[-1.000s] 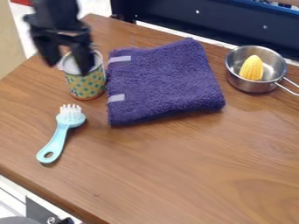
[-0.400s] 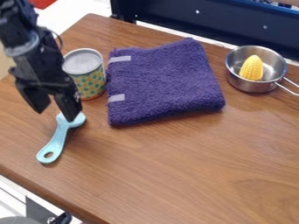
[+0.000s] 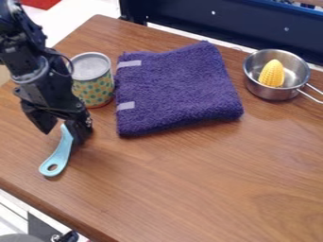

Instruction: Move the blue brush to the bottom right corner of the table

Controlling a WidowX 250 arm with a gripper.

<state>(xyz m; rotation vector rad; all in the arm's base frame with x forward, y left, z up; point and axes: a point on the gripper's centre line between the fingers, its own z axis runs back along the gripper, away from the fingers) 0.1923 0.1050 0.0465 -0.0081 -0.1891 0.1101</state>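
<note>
Gripper (image 3: 63,134): lowered from up by the can (image 3: 93,90) to the brush (image 3: 58,157), so likely lined up for a grasp, carry still to begin.
Jaws: apart, astride the brush's upper end; clamped on nothing visible; firm contact or not, cannot tell.
Brush: flat on the table (image 3: 208,189), handle running out below the jaws, bristles hidden.
Can: just behind the jaws, upright.
Towel (image 3: 176,90): right of the jaws in view.
Corner: well apart from the jaws, down and right; probably lift next, after closing.
</note>
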